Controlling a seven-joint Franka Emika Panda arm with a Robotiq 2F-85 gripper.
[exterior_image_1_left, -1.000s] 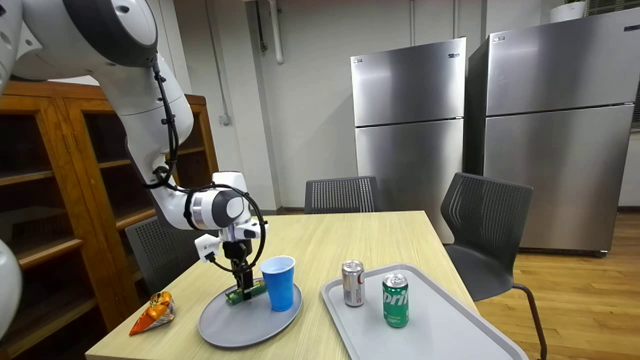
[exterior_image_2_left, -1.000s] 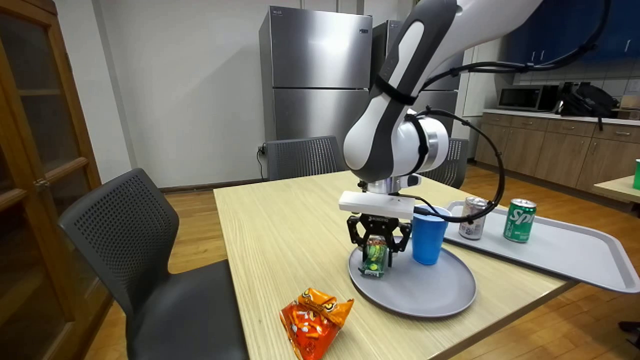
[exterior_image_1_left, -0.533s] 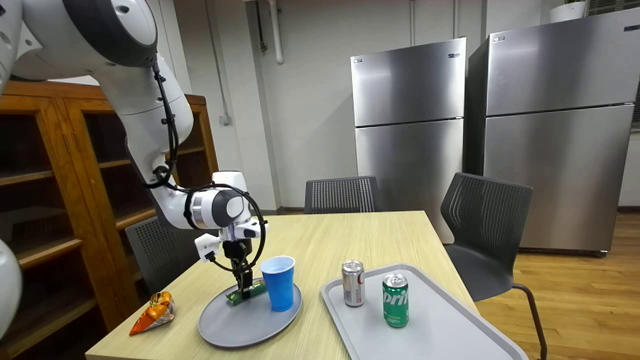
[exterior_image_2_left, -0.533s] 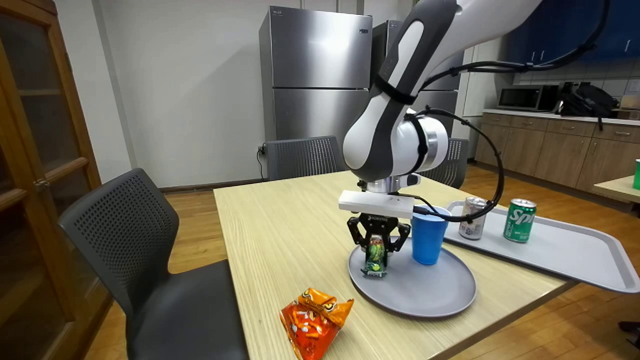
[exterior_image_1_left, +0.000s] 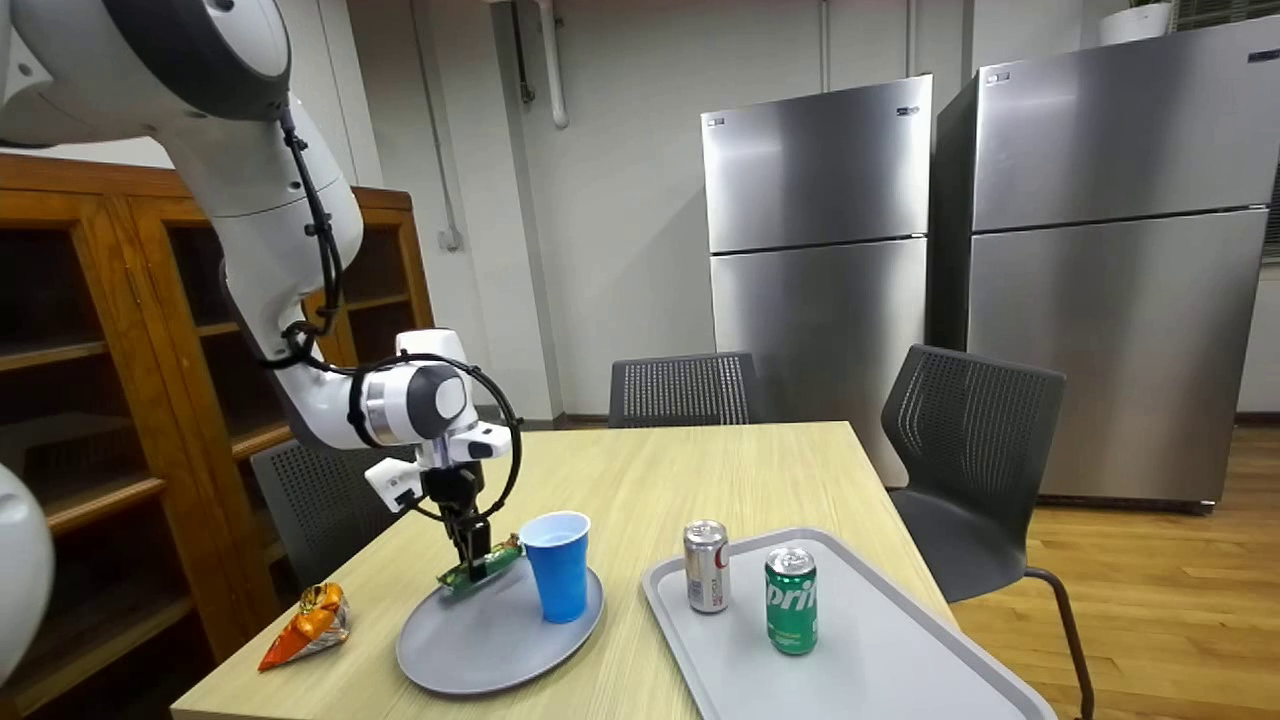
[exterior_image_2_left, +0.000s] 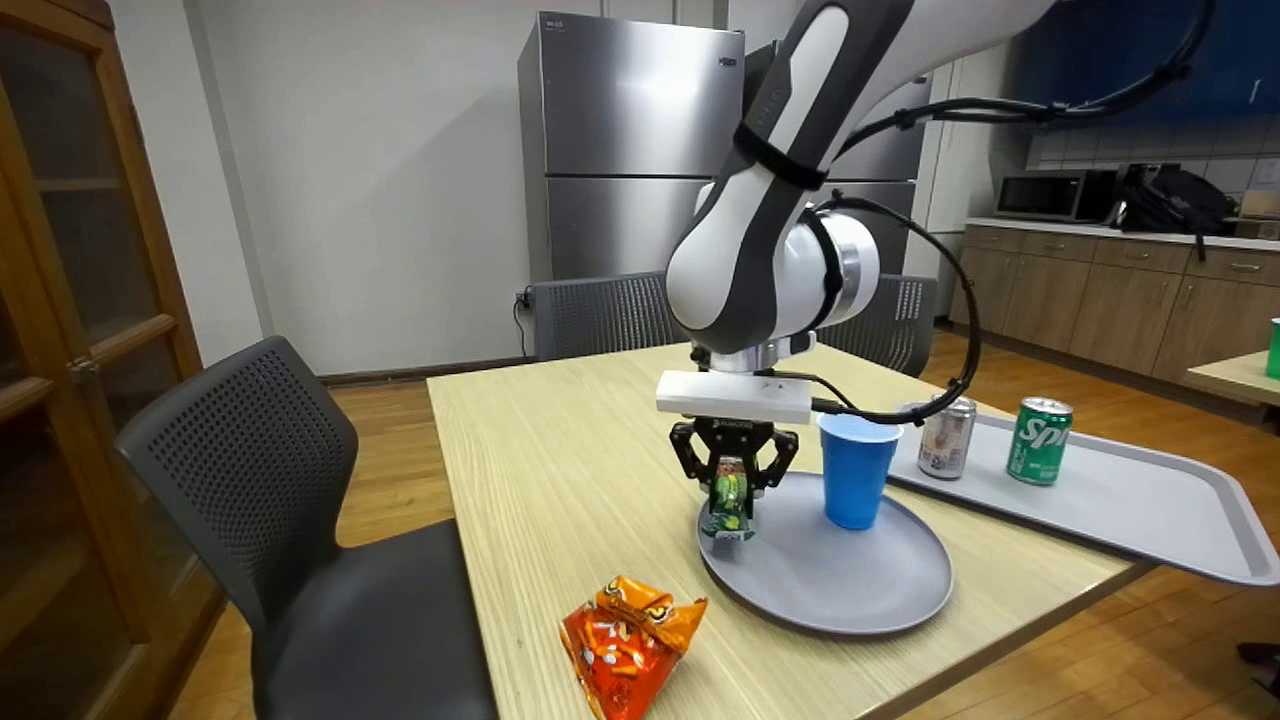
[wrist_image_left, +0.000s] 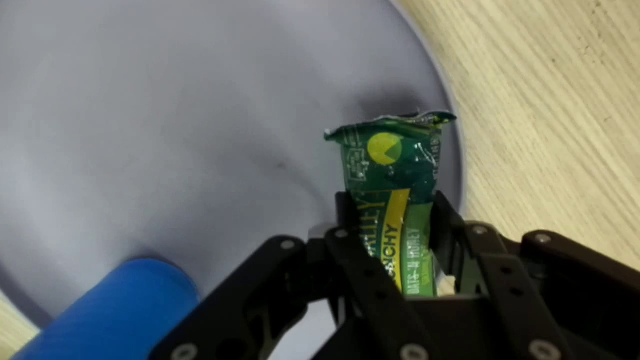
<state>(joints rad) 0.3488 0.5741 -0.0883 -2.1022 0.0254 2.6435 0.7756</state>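
Snack bar (wrist_image_left: 395, 165) in a green wrapper, with OATS 'N HONEY legible on its face, is clamped between the two black fingers of the gripper (wrist_image_left: 393, 215), one against each long side. It is at the edge of the round grey plate (exterior_image_1_left: 490, 650), left of the blue cup (exterior_image_1_left: 558, 580) in both exterior views; in the wrist view a corner of its crimped end overlaps the plate's rim. Whether its underside touches the plate cannot be told. The cup stands upright on the plate, near the edge that faces the grey tray (exterior_image_1_left: 870, 640). Two cans stand on that tray: a silver can (exterior_image_1_left: 707, 570) near one short edge, and a green Sprite can (exterior_image_1_left: 791, 605) farther in, the two apart. The tray juts past an edge of the tabletop (exterior_image_1_left: 700, 470). An orange and red snack bag (exterior_image_2_left: 630, 650) lies near the tabletop's left edge in both exterior views, apart from the plate. A dark chair (exterior_image_2_left: 250, 490) stands beside that same edge, steel refrigerators (exterior_image_1_left: 820, 170) stand beyond the far edge, and a glass-doored wooden cabinet (exterior_image_1_left: 165, 390) rises at the left.
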